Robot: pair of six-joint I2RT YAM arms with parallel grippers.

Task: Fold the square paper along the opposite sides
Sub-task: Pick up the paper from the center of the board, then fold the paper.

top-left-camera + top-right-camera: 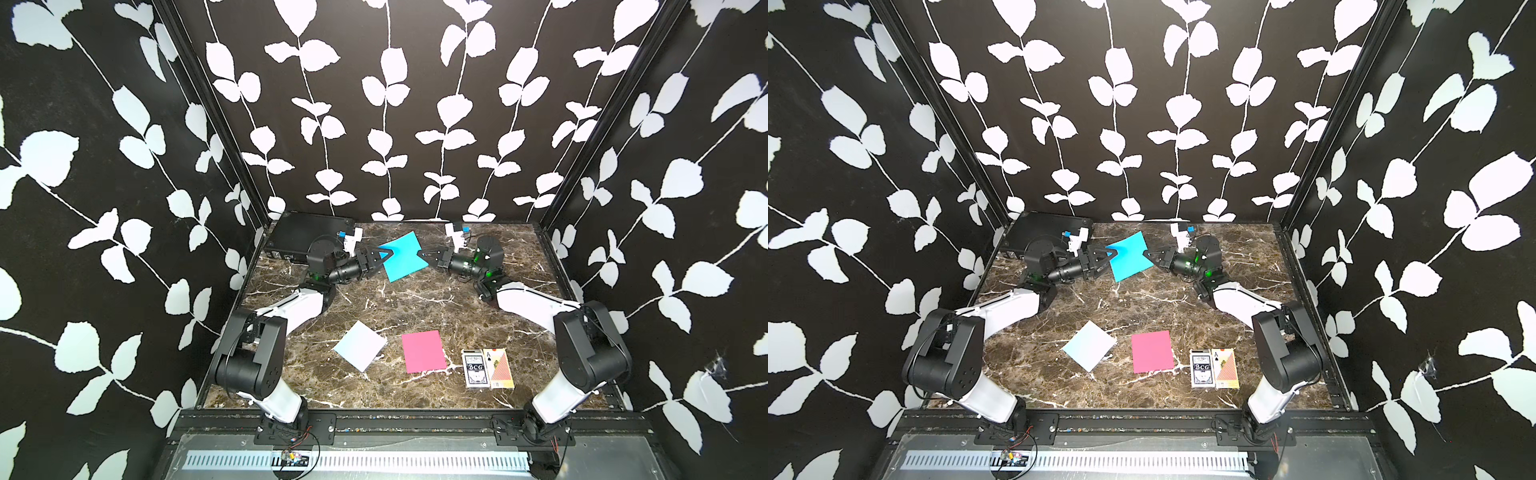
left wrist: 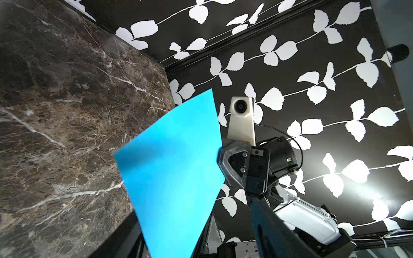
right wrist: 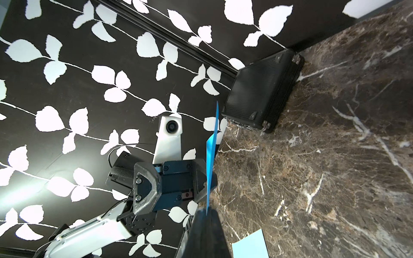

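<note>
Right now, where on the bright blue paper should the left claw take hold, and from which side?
The middle of the side opposite the right claw, which pinches one side midway. Come from the robot's left with the left claw astride the thin edge: that side of the bright blue paper faces it.

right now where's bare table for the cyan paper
Bare marble across the middle, between the held cyan paper and the near row. Crowded there: pale blue sheet, pink sheet, card boxes. Black case takes the far left corner.
</note>
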